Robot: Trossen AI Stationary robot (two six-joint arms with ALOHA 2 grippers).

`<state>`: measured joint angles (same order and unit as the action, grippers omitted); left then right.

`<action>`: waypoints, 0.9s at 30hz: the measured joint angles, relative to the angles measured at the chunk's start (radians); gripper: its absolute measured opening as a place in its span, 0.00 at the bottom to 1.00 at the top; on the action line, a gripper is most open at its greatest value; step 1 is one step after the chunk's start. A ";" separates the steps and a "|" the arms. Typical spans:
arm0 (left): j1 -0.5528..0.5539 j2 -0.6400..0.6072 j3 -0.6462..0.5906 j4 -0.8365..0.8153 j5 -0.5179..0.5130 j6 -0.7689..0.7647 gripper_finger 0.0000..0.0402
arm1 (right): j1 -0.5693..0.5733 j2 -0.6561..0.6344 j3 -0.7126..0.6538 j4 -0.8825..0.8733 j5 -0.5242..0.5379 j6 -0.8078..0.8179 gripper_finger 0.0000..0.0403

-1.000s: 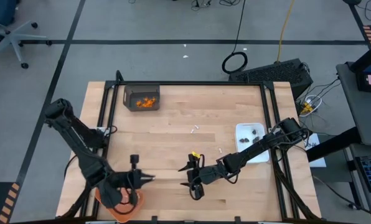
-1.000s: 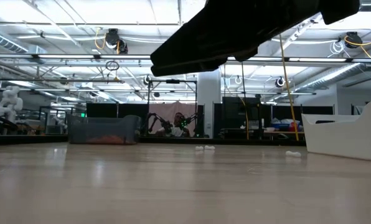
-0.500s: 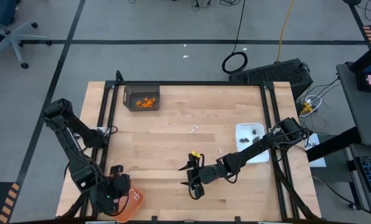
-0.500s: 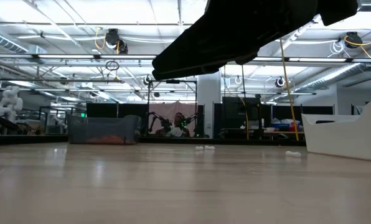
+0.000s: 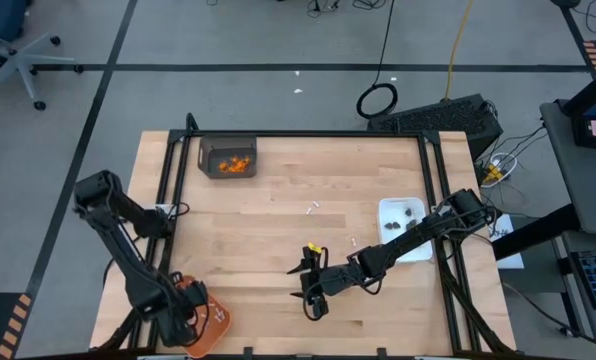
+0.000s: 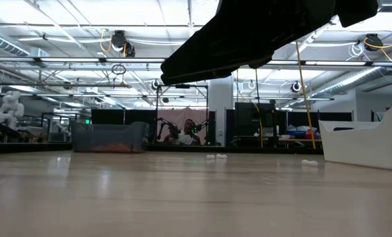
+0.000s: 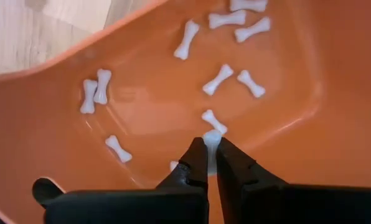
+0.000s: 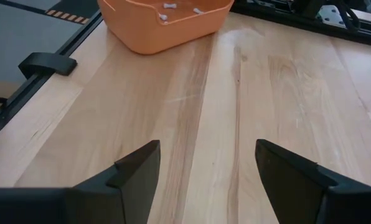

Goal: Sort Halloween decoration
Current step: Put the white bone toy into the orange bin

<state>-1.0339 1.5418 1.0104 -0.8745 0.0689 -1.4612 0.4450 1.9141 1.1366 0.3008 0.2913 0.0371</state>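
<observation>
Pale wood worktop point(image 5: 278, 240) sits on a grey floor with black tape lines, black rails along both sides. Left pincer point(image 7: 211, 144) is down in the orange tray point(image 5: 210, 322) at the near-left corner of the worktop; fingers together, clamped on a small white bone-shaped stick point(image 7: 211, 137) just above the tray floor. Approx. ten more white sticks point(image 7: 220, 78) lie loose in the tray, some touching in pairs.

Right pincer point(image 5: 311, 285) hangs over the near-centre of the worktop, w/ the arm stretched in from the right side; fingers point(image 8: 138, 174) wide apart, nothing between them, bare wood below. Its wrist view looks across to the orange tray.

Grey bin point(image 5: 227, 157) at the far-left corner holds the orange bits point(image 5: 238, 164). White rectangular dish point(image 5: 408, 231) at the right edge holds the dark bits point(image 5: 411, 211). Two white sticks lie on open wood mid-worktop, another point(image 5: 353, 241) nearer the right arm. Low view shows all three as small white specks on the wood, dish wall at right, dark arm overhead.
</observation>
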 joint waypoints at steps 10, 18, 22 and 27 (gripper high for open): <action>0.000 0.049 0.000 -0.003 -0.012 -0.138 0.12 | -0.001 0.000 0.000 0.000 0.002 0.002 0.61; 0.006 0.049 0.000 -0.006 -0.085 -0.069 0.21 | -0.016 0.000 0.000 -0.045 0.028 0.036 0.61; 0.022 0.035 0.000 -0.004 -0.093 0.004 0.21 | -0.042 -0.013 0.000 -0.102 0.049 0.025 0.61; 0.025 0.008 0.000 -0.004 -0.239 0.063 0.21 | -0.114 -0.057 0.000 -0.200 0.054 -0.028 0.61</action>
<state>-1.0084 1.5496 1.0100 -0.8787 -0.1705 -1.3987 0.3309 1.8572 1.1370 0.1004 0.3454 0.0096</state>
